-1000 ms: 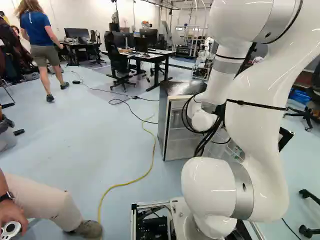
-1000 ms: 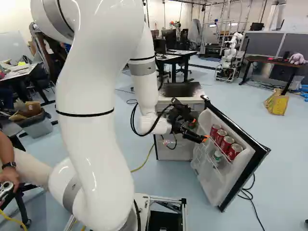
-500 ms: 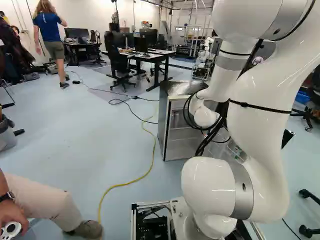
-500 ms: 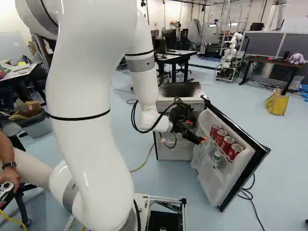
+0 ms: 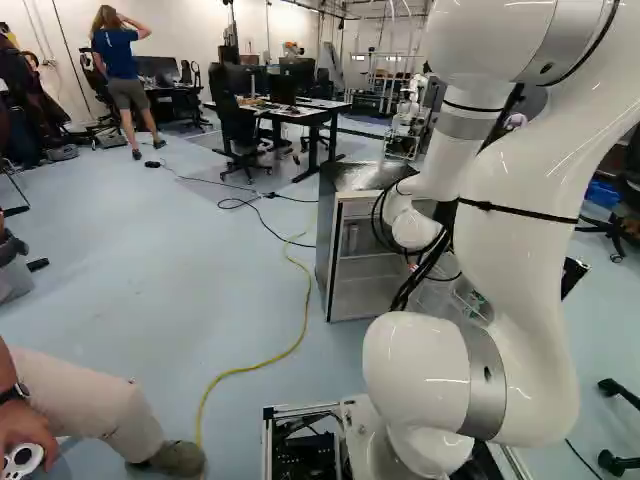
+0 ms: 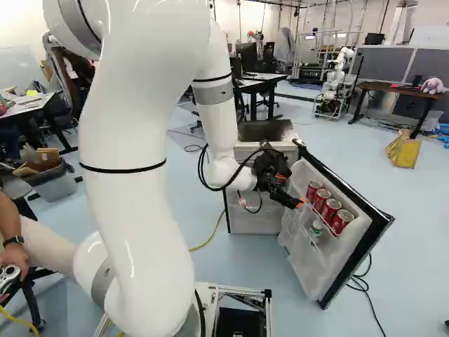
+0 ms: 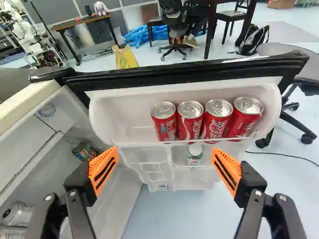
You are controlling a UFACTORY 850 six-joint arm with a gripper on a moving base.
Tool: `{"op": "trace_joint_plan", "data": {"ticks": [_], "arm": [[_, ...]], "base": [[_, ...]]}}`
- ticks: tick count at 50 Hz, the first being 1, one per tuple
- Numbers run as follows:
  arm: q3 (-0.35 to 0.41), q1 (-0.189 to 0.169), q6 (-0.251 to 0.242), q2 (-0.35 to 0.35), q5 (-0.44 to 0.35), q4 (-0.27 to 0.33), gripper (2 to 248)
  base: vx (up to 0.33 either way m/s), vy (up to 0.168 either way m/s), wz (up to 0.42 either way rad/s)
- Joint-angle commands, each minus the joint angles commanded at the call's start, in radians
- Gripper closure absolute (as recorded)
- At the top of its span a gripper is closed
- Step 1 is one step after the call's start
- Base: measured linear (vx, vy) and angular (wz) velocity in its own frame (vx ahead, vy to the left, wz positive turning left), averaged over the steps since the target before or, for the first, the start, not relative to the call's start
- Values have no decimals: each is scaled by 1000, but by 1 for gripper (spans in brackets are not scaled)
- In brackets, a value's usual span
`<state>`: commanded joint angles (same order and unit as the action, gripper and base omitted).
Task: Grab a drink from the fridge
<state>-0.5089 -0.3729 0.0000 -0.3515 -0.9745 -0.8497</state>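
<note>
Just a bit to the right in the right base view, my white arm point(image 6: 133, 175) has moved. The fridge door point(image 7: 179, 73) stands open, likely so I can reach in. Its top shelf point(image 7: 124, 117) holds four red soda cans point(image 7: 191, 122) upright near the outer end. My claw point(image 7: 165, 150) is wide apart, holding nothing.

Bright, even room light; small highlights on glossy arm point(image 6: 130, 210); glare on fridge top point(image 5: 365, 177); faint shadows on floor point(image 5: 170, 280); far detail soft.

White fridge-door shelf point(image 7: 130, 122) with four red cans point(image 7: 217, 120)
</note>
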Motion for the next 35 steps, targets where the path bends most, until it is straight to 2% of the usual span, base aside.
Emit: {"op": "trace_joint_plan", "data": {"ticks": [27,35], "arm": [[-61,-17,0,-44,0,0,3],[-62,-17,-49,-45,0,0,3]], "base": [[0,0,0],[0,0,0]]}}
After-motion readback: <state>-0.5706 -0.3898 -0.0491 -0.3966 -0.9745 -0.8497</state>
